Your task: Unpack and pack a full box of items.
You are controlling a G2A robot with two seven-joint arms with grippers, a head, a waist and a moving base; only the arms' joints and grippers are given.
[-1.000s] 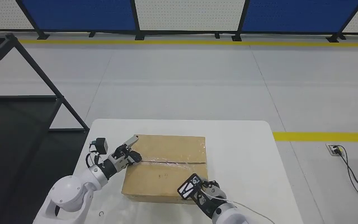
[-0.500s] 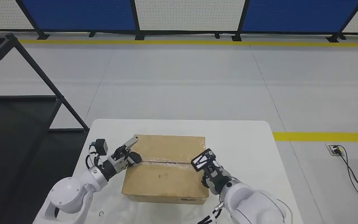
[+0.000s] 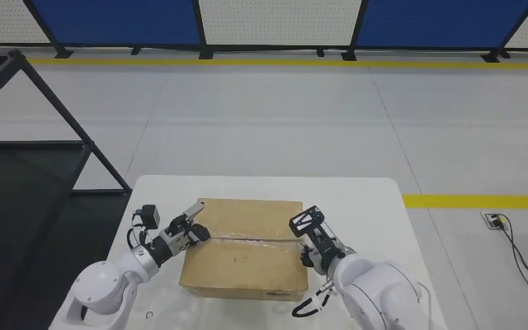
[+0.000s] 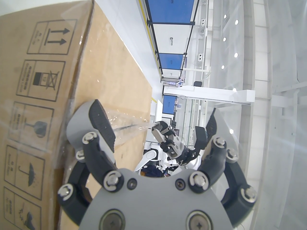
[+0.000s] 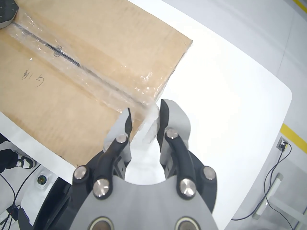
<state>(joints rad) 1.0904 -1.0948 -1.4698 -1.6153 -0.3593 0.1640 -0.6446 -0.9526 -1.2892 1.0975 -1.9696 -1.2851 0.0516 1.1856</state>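
A shut cardboard box lies on the white table, its top seam sealed with clear tape. My left gripper is at the box's left end, open wide, with one finger lying on the top of the box where the tape starts. My right gripper is at the right end of the box, at the seam. Its fingers stand a narrow gap apart, with the crumpled tape end between them. In the left wrist view the right gripper shows beyond the box.
The table has free room right of the box and behind it. A black metal frame stands left of the table. A floor socket with a cable lies to the right, beyond the table.
The right gripper has moved from the box's front right corner up along its right side to the seam's end. The left gripper and the box have stayed put.
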